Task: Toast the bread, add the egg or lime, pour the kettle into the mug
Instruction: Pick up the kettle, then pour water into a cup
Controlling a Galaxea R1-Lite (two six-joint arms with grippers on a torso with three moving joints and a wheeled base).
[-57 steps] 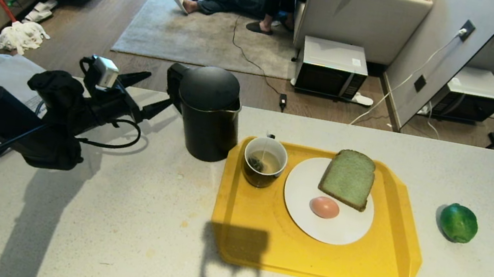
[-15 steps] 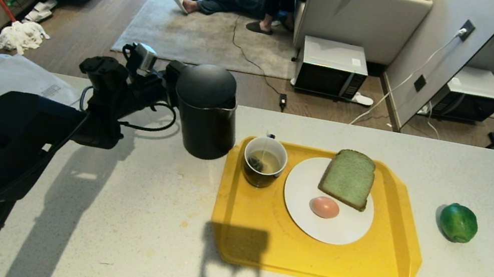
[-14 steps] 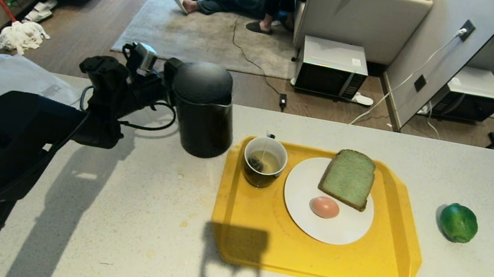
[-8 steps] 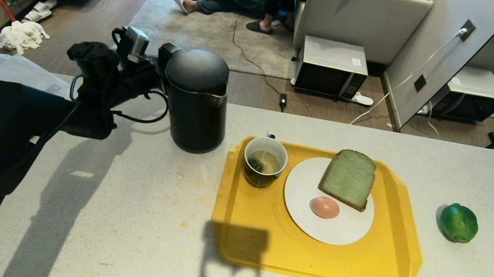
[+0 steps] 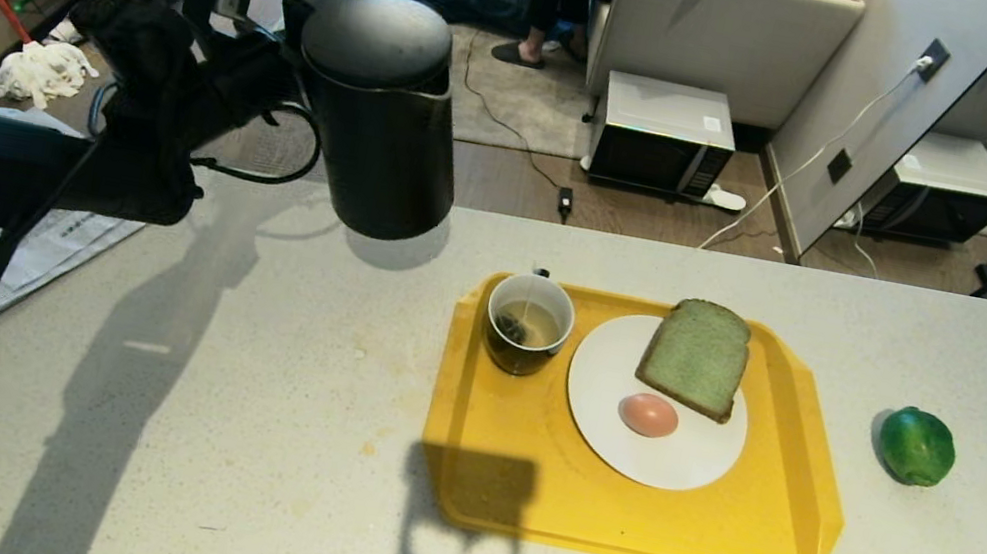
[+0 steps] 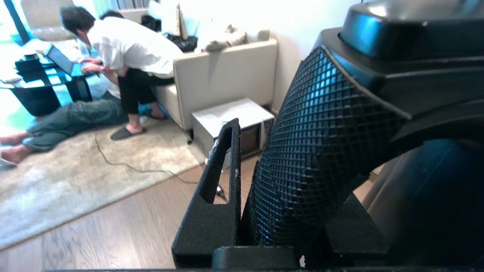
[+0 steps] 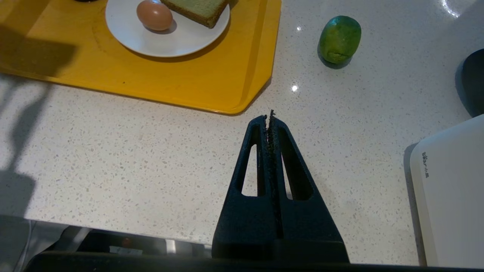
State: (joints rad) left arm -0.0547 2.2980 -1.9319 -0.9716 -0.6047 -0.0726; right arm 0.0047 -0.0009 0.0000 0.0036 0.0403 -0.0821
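Head view first: the left gripper [image 5: 279, 82] is clamped on the handle of the kettle [image 5: 379, 120] and holds it in the air, clear of the counter [image 5: 229, 393], with the kettle's shadow lying on the stone just beneath it. The kettle hangs upright or nearly so, up and to the left of the yellow tray [image 5: 508, 483], apart from everything on it. On that tray the mug [image 5: 528, 324] stands at the far left corner with pale liquid and a teabag inside, and just beside it is a white plate [image 5: 674, 461] carrying the bread [image 5: 695, 356] at the far side, leaning over the rim a little, and the egg [image 5: 648, 414] in front of it, the two close but whether touching I cannot tell. The lime [image 5: 916, 446] lies on the bare counter well to the right of the tray. From the left wrist camera a black finger [image 6: 221, 181] is pressed flat against the diamond-patterned handle [image 6: 321, 158], and past it a person in a white shirt [image 6: 124, 49] sits bent over by a sofa. The right gripper [image 7: 270, 117] hangs well above the near counter edge with its fingers pressed together on nothing, near the tray's corner, with the lime beyond it.
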